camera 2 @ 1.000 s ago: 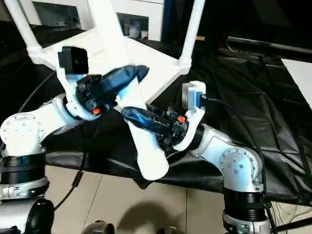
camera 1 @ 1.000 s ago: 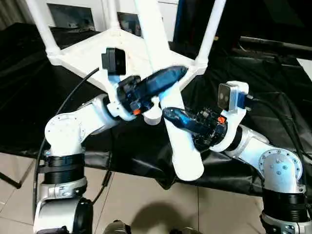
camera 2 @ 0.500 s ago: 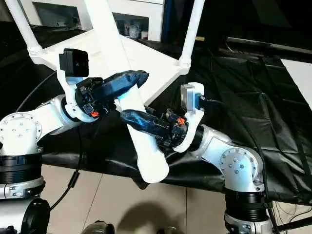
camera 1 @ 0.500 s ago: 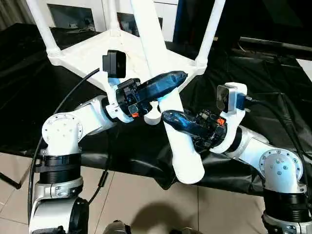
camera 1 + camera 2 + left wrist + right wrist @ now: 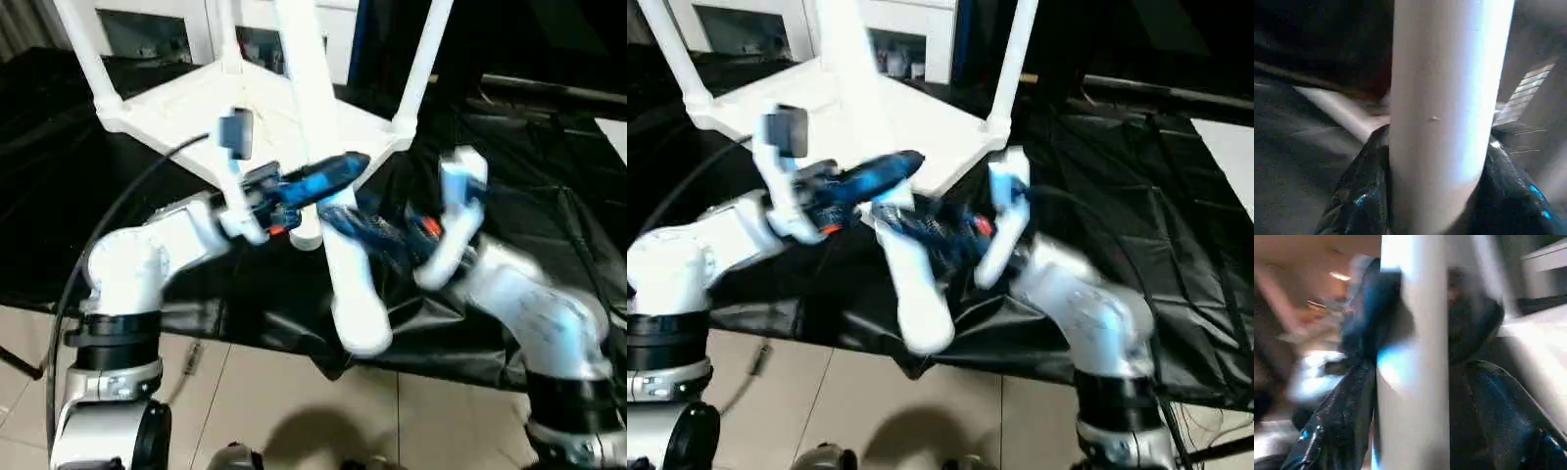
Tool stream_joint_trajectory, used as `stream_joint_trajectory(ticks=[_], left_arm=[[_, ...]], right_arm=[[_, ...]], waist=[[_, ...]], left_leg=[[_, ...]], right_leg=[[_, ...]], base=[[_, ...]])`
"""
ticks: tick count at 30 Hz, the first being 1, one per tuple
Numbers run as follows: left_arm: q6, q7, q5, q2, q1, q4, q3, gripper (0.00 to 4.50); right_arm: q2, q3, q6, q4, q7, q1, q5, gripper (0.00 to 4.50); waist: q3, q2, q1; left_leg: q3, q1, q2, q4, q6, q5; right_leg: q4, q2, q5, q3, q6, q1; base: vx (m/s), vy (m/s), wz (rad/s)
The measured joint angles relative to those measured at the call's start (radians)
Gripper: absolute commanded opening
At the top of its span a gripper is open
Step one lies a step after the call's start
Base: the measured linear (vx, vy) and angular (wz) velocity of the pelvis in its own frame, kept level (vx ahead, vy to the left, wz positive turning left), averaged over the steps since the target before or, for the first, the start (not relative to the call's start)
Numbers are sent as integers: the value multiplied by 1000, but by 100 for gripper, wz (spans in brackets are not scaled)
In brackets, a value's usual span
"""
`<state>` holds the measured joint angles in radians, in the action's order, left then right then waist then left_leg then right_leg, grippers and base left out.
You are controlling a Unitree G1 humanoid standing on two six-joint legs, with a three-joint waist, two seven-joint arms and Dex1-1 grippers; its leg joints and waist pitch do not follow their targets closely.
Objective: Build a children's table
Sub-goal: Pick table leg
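The white tabletop [image 5: 186, 108] lies upside down on a black cloth, with three white legs [image 5: 425, 59] standing up from its corner sockets. A fourth long white leg [image 5: 331, 225] slants steeply over the tabletop's near corner, its flared end [image 5: 361, 331] hanging low over the table's front edge. My left gripper [image 5: 333, 171] is shut on this leg from the left, its fingers [image 5: 1359, 196] hugging the tube [image 5: 1444, 112]. Just below it, my right gripper [image 5: 345, 223] is opening around the same leg [image 5: 1413, 382] from the right, with its fingers [image 5: 1337, 416] on either side.
The black cloth [image 5: 549, 166] covers the work table, and its front edge drops to a tiled floor [image 5: 255, 392]. White cabinets [image 5: 167, 29] stand behind. A white board's corner [image 5: 617, 132] shows at the far right.
Both arms have shifted a little sideways and down. The held leg now stands more upright, and its flared lower end has come up and slightly left.
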<state>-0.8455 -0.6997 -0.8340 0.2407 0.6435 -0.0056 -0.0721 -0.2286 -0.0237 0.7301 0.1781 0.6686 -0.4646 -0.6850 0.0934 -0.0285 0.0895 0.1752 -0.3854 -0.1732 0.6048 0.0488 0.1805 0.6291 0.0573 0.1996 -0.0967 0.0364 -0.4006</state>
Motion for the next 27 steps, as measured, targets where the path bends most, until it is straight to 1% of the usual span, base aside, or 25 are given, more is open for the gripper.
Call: stream_joint_trajectory(ticks=[1,2,4,5,7,9,12,15,17,18,20,27], left_arm=[[46,28,59,3,1,-5,23,186],[70,48,101,4,2,-12,43,186],[117,111,193,8,10,-18,97,185],[130,138,223,7,18,-18,118,185],[154,178,261,-6,43,-20,146,185],[166,207,281,-9,63,-21,149,185],[157,257,287,-22,75,-23,144,185],[144,276,291,-29,75,-22,141,185],[154,281,307,-41,75,-20,133,185],[158,283,317,-46,75,-20,133,185],[171,287,330,-52,75,-20,133,184],[176,312,330,-57,77,-20,134,184]], right_arm=[[-7,21,-24,-1,-30,-7,50,297],[-16,41,-40,-2,-50,-12,83,297],[-58,123,-80,-4,-95,-30,193,297],[-69,159,-86,-8,-117,-36,237,297],[-69,210,-87,-36,-159,-40,300,297],[-62,237,-87,-63,-194,-40,333,297],[-23,249,-89,-113,-253,-41,368,297],[-3,254,-89,-134,-273,-43,378,297],[15,253,-90,-147,-290,-47,390,297],[20,253,-92,-153,-294,-47,399,280],[24,253,-106,-161,-295,-47,407,264],[28,256,-119,-163,-293,-47,412,205]], waist=[[0,0,0],[0,0,0],[0,0,1],[0,0,1],[0,0,-2],[0,0,-3],[0,0,-12],[0,0,-13],[0,0,-14],[0,0,-14],[0,1,-13],[0,1,-16]], left_leg=[[0,0,0,0,0,0],[0,0,0,0,0,0],[0,0,0,0,0,0],[0,-1,0,0,0,0],[0,-1,0,0,0,0],[0,-1,0,-1,0,0],[0,0,0,-1,0,0],[0,-1,0,-1,0,0],[0,-1,0,-1,0,0],[0,-1,0,-1,0,0],[0,-1,0,-1,0,0],[0,-1,0,-1,0,0]], right_leg=[[0,0,0,0,0,0],[0,0,0,0,0,0],[0,0,0,0,-1,0],[0,0,0,0,-1,0],[0,0,0,0,-1,0],[0,0,0,0,0,-1],[0,0,0,0,0,-1],[0,0,0,0,0,-1],[0,0,0,0,0,-1],[0,0,0,1,0,-1],[0,0,0,1,0,-1],[0,0,0,1,0,-1]], base=[[0,0,0],[0,0,0],[0,0,0],[0,0,0],[0,0,0],[0,0,0],[0,0,0],[0,0,0],[0,0,0],[0,0,0],[0,0,0],[0,0,0]])
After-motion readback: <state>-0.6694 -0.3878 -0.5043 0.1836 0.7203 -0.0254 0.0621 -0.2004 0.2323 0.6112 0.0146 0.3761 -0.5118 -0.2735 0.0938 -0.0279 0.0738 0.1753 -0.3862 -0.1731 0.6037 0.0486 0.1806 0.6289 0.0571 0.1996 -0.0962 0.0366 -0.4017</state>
